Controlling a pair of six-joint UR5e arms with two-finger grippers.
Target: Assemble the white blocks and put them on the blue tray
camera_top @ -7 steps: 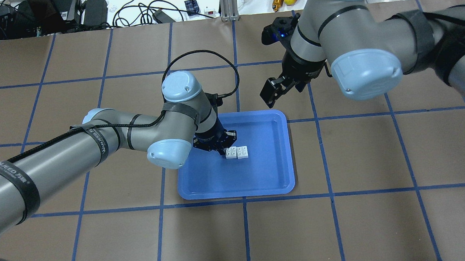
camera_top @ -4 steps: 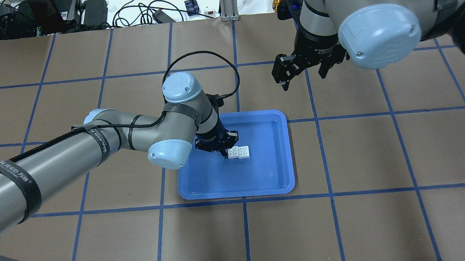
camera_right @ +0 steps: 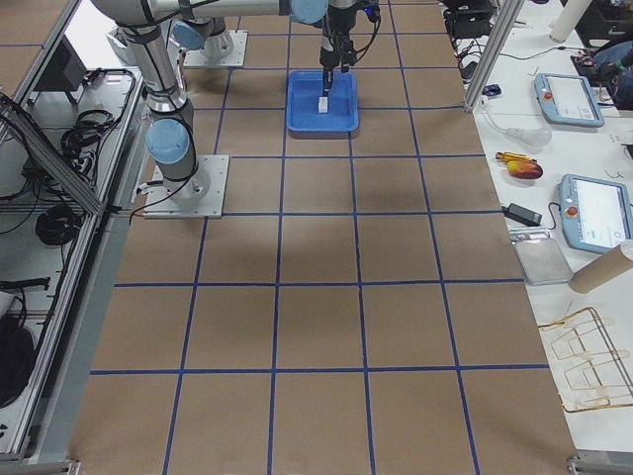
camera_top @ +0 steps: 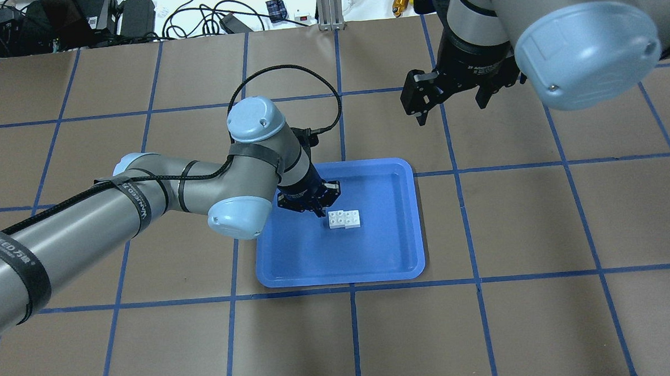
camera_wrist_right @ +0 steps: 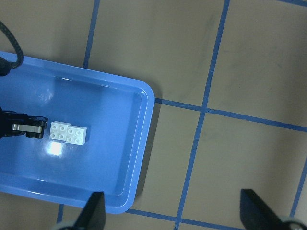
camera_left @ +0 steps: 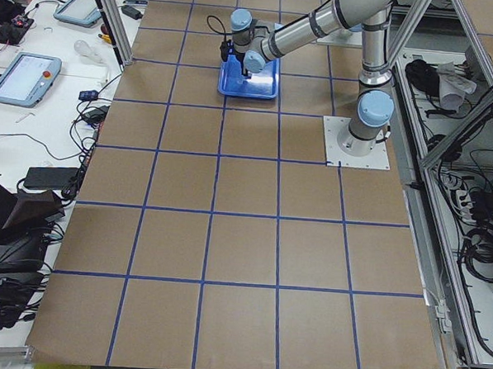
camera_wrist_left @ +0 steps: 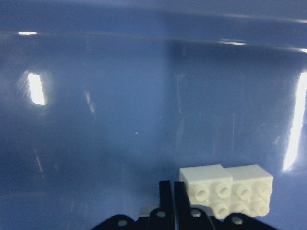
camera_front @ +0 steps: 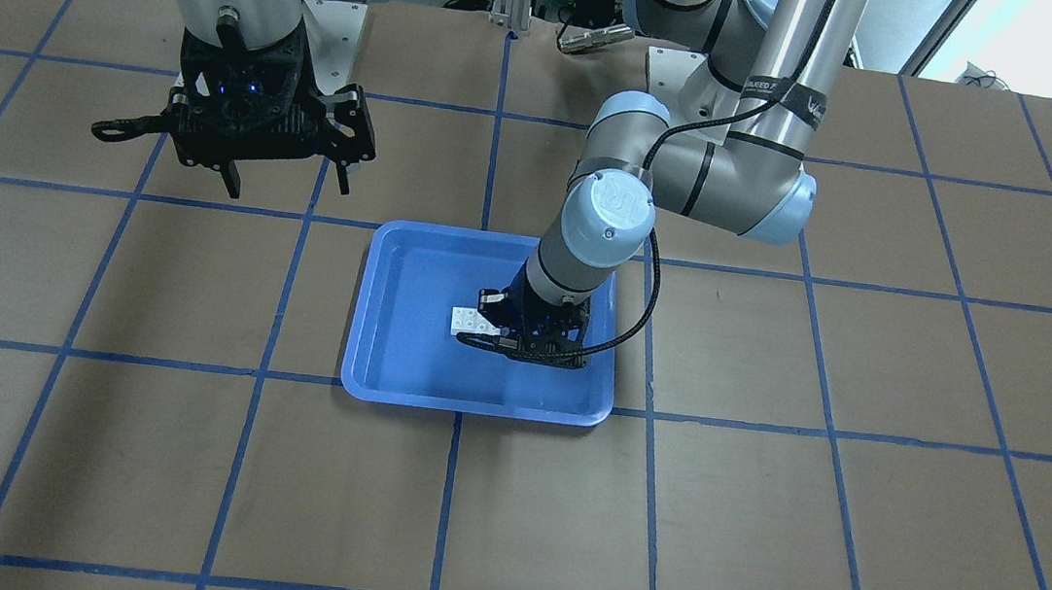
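The two white blocks (camera_top: pixel 345 219) lie joined side by side, slightly offset, on the floor of the blue tray (camera_top: pixel 415 218). They also show in the front view (camera_front: pixel 469 320), the left wrist view (camera_wrist_left: pixel 225 189) and the right wrist view (camera_wrist_right: pixel 68 133). My left gripper (camera_top: pixel 320 211) is low in the tray, just left of the blocks. In the left wrist view (camera_wrist_left: pixel 170 194) its fingers are pressed together and hold nothing; the blocks sit just beyond and to the right of them. My right gripper (camera_top: pixel 453 106) is open and empty, raised over the table behind the tray's far right corner.
The tray (camera_front: pixel 367 317) rests on brown table paper with a blue tape grid (camera_top: pixel 458 171). Cables and tools (camera_top: pixel 220 18) lie beyond the table's far edge. The right arm's elbow (camera_top: pixel 589 52) hangs over the far right.
The right arm has swung back and to the right, away from the tray. The blocks shifted a little and now sit offset. The left gripper has pulled back slightly from them.
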